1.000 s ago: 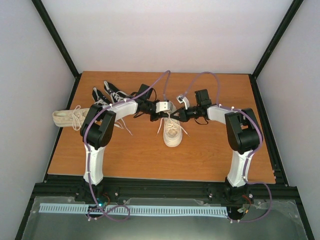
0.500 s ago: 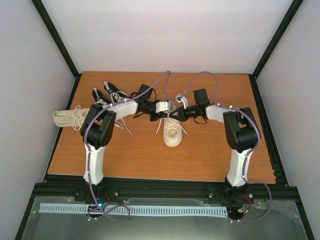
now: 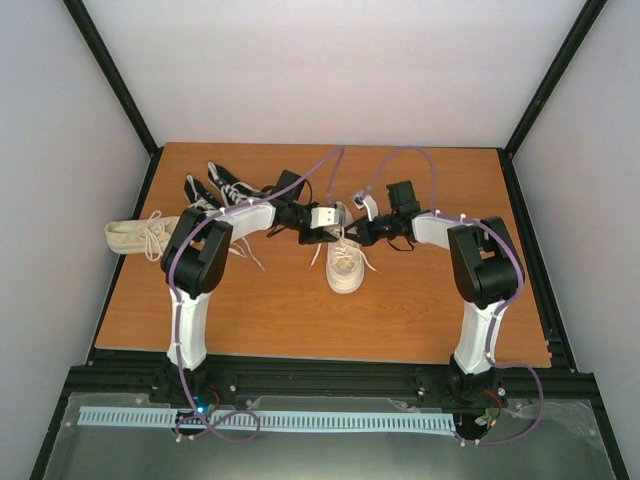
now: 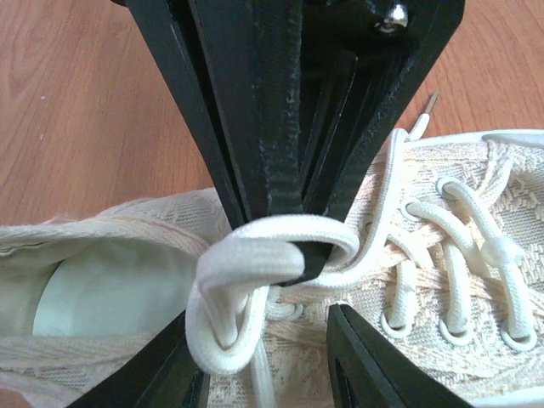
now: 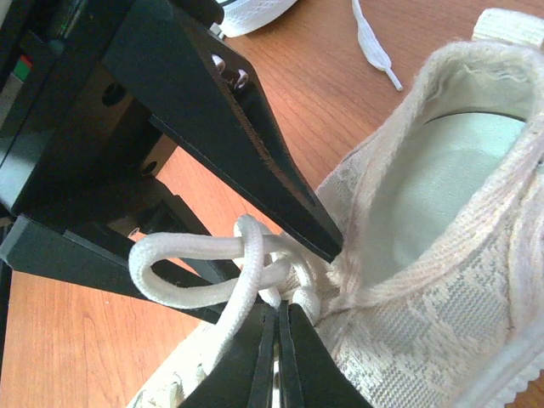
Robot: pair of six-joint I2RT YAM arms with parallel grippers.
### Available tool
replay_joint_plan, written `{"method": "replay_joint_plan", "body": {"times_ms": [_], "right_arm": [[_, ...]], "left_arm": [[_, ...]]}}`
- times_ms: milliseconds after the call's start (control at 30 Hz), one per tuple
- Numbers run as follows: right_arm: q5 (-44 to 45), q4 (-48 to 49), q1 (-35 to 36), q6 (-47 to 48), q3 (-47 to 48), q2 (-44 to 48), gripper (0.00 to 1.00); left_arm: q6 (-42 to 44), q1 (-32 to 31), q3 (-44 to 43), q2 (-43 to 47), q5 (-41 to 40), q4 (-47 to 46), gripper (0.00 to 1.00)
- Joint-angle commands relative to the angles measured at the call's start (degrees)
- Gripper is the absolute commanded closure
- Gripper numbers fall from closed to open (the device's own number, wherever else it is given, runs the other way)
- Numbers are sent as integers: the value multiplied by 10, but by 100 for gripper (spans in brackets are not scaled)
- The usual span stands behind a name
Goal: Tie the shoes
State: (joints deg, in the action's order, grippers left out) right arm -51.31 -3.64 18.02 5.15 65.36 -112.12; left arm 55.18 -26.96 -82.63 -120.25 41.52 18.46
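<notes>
A cream shoe [image 3: 343, 265] lies mid-table, toe toward the arms, and both grippers meet over its laces. My left gripper [image 3: 333, 230] [image 4: 259, 365] stands open, its fingers [image 4: 370, 357] on either side of the half-made knot. My right gripper [image 3: 352, 236] [image 5: 279, 319] is shut with its tips at the knot. A white lace loop [image 4: 255, 242] [image 5: 178, 259] curls around those tips, and no lace shows between its fingers. A second cream shoe [image 3: 135, 236] lies at the left edge. Two black shoes [image 3: 215, 187] lie at the back left.
The wooden table [image 3: 250, 310] has black frame rails on its sides. A loose lace end [image 5: 374, 42] lies on the wood beside the shoe. The left arm's link passes over the black shoes' laces.
Both grippers have stayed over the middle shoe's laces. The right gripper has closed at the knot. The shoes have not moved.
</notes>
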Motion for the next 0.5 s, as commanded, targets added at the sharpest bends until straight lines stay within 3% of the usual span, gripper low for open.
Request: {"method": "replay_joint_plan", "body": {"times_ms": [0,200,367,467], "right_arm": [[15,9,-2,10,-14,26,97],[12,13,-2,10,-14,28,97],[11,9,-1,13,-11,26,97],[12,7,-1,15,-12,26,97]], "left_arm": [[50,3,-3,27,1,25,59],[86,-2,-13,54,31,85,53],[-40,-8,-16,61,37,7,51],[-56,-17,-16,60,32,-14,51]]}}
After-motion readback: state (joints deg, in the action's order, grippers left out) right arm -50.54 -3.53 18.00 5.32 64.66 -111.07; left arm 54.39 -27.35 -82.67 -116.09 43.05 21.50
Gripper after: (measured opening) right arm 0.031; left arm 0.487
